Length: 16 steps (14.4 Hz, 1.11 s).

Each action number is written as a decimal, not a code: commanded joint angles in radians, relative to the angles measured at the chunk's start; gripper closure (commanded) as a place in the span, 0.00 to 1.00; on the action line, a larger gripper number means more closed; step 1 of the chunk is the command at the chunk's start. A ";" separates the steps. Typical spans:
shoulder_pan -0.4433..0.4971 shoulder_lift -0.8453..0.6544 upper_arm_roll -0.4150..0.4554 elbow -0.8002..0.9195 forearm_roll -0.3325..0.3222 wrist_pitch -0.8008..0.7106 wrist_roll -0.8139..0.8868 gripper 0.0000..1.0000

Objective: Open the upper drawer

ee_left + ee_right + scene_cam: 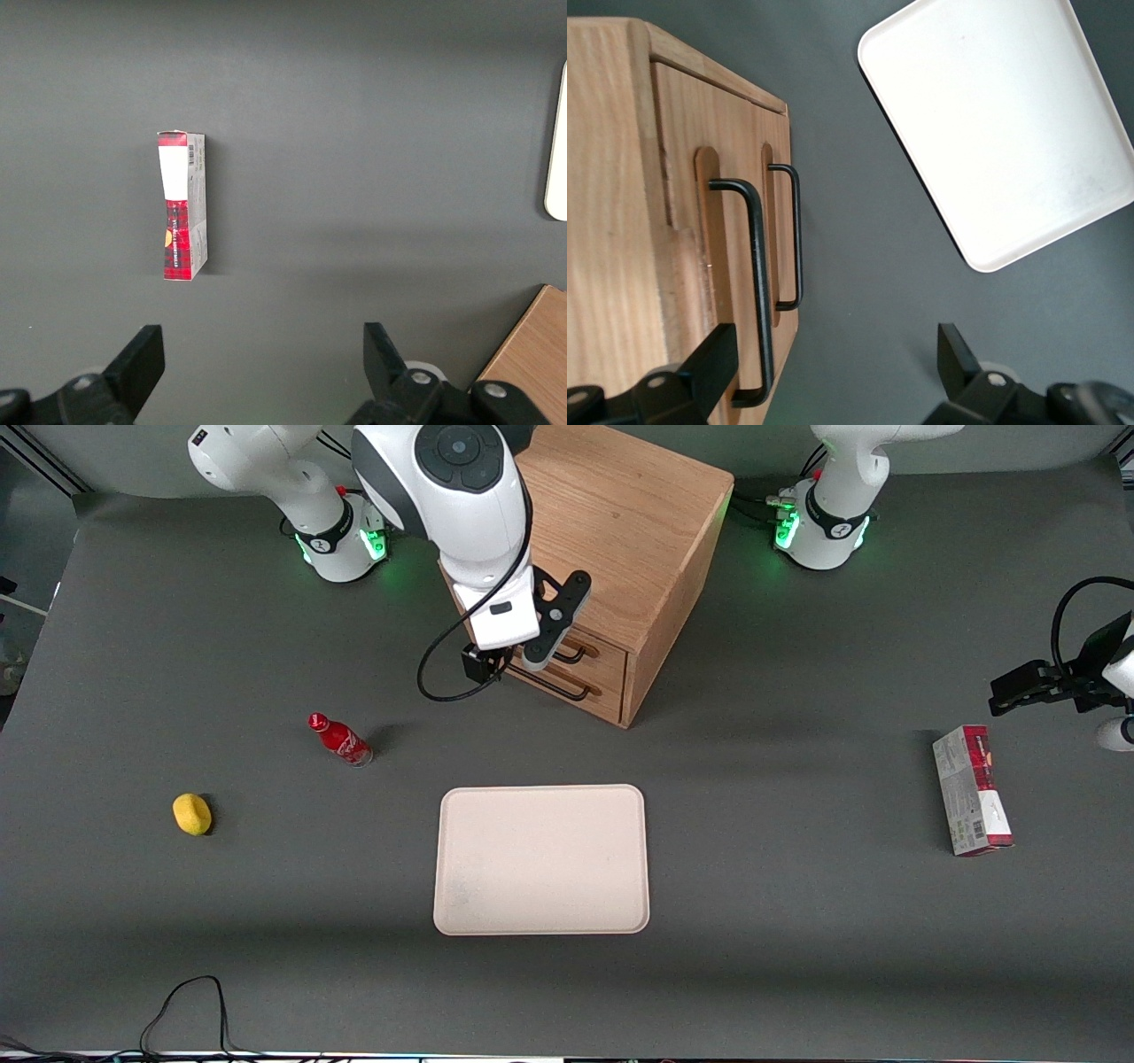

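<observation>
My gripper (833,372) at the cabinet (620,522)

I'm hanging it fingers wide in front of the upper drawer (691,212), one finger beside its handle (755,292); both drawers are sitting shut, the tray (541,859) lying bare.

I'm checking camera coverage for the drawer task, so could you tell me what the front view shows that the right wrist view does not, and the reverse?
Only the front view shows the red bottle, the yellow object and the carton toward the parked arm's end.

Only the right wrist view shows the open gripper straddling the upper drawer handle, one finger beside the bar.

Both share the cabinet, its two black handles and the white tray.
</observation>
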 commanded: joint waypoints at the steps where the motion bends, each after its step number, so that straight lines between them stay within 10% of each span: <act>1: 0.003 -0.042 0.001 -0.062 0.010 0.031 -0.039 0.00; 4: 0.000 -0.052 -0.005 -0.066 0.121 0.018 -0.067 0.00; 16: 0.001 -0.082 -0.002 -0.255 0.135 0.167 -0.067 0.00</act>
